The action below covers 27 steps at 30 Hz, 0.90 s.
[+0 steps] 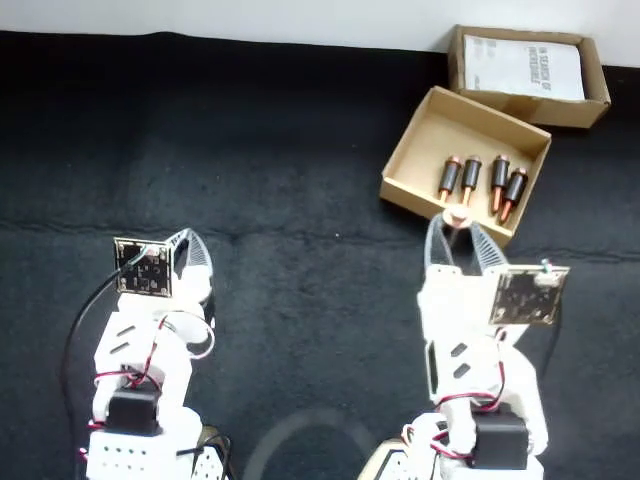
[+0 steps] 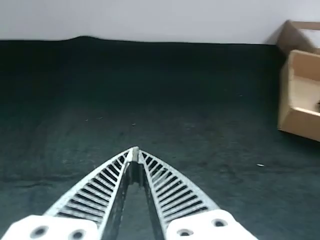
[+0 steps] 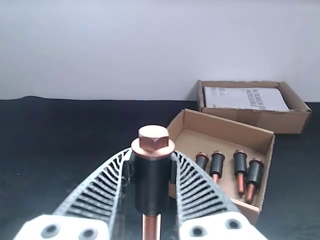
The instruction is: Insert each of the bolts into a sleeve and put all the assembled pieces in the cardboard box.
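A broad stretch of black worktop point(image 1: 300, 150) runs from the left edge to the box point(image 1: 455, 128). The box sits right of centre toward the back edge, turned at an angle, with its open side up. A second box point(image 1: 597, 100) holding a paper point(image 1: 525, 65) stands just behind it at the back right corner. Four pieces point(image 1: 471, 175) lie side by side in the box, close to its front wall. The right gripper point(image 1: 457, 225) is at the outer side of that front wall. It is clamped on a black sleeve point(image 3: 151, 182) with a copper bolt point(image 3: 153, 139) through it, and the bolt's head points up. The left gripper point(image 1: 190, 245) is well apart, over open worktop left of centre, with its fingers pressed together on nothing.
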Each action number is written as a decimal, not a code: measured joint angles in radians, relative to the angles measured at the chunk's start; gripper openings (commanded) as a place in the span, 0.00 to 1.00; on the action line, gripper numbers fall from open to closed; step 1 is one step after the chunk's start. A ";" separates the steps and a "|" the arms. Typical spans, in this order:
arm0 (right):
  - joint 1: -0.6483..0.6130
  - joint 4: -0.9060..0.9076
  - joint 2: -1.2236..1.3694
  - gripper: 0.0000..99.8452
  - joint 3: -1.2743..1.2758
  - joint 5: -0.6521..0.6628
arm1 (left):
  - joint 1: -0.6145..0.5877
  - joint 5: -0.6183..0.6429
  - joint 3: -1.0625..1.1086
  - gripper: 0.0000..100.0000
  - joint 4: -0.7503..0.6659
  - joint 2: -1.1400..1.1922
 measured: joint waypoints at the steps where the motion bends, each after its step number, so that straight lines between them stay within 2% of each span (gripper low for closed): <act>1: 0.023 0.009 0.037 0.01 -0.026 0.000 | -0.014 0.000 0.034 0.01 -0.029 0.000; 3: 0.069 0.012 0.133 0.01 -0.087 0.000 | -0.029 0.002 0.049 0.01 -0.074 0.000; 10: 0.157 0.015 0.568 0.01 -0.361 0.000 | -0.031 0.002 0.054 0.01 -0.084 0.000; 20: 0.253 -0.155 1.212 0.01 -0.772 0.000 | -0.031 0.002 0.054 0.01 0.153 0.000; 27: 0.256 -0.184 1.649 0.01 -1.065 0.000 | -0.031 0.002 0.054 0.01 0.178 0.000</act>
